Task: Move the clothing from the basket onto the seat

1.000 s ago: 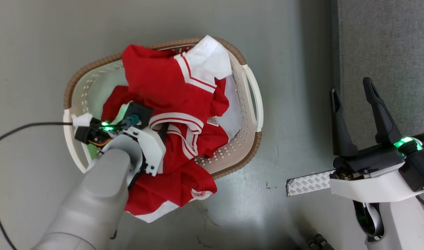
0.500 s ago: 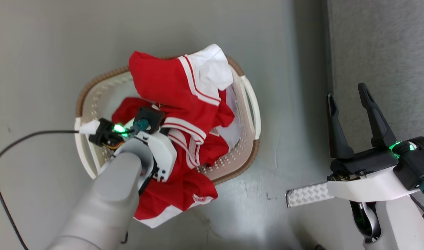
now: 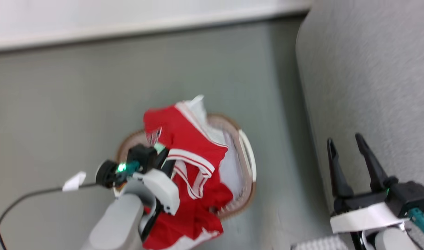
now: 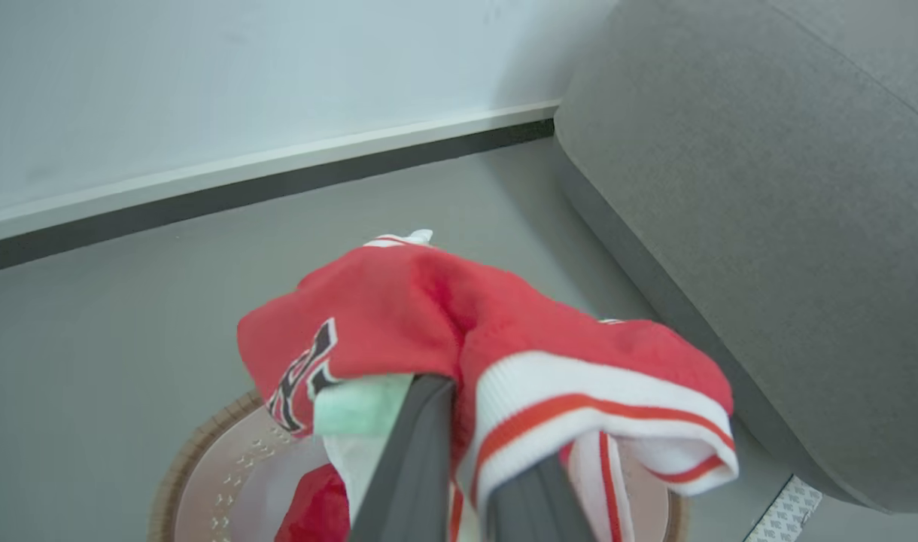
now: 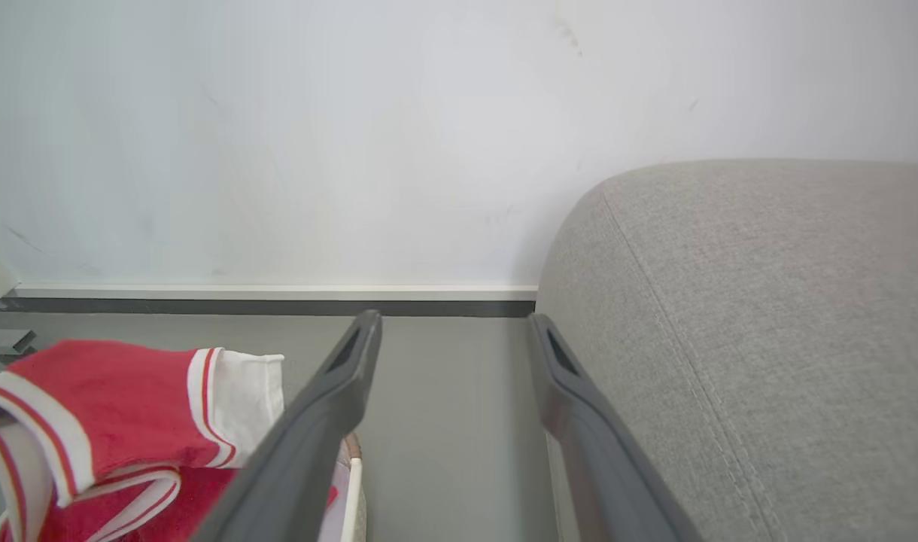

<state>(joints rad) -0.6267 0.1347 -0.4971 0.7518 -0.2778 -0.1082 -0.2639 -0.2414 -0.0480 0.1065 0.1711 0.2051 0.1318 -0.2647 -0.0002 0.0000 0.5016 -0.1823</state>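
The red clothing (image 3: 187,149) with white striped trim hangs bunched above the cream basket (image 3: 248,163) and trails down over its near rim. My left gripper (image 3: 165,160) is shut on a fold of it. In the left wrist view the two dark fingers (image 4: 421,452) pinch the clothing (image 4: 444,301) by its striped cuff, the gripper (image 4: 466,410) half buried in fabric, with the basket's brown rim (image 4: 174,470) below. My right gripper (image 3: 347,147) stands open and holds nothing, in front of the grey seat (image 3: 372,69). Its wrist view shows the gripper (image 5: 453,322), the seat (image 5: 767,316) and the clothing (image 5: 105,391).
A white wall with a pale skirting board (image 3: 146,26) runs behind the grey floor. A black cable with a white tag (image 3: 74,180) lies left of the basket. A patterned strip (image 3: 312,244) lies on the floor by the seat's base.
My left gripper has shut on the red clothing and lifted it out of the basket. The head camera has risen and tilted, bringing the wall and more of the seat into view.
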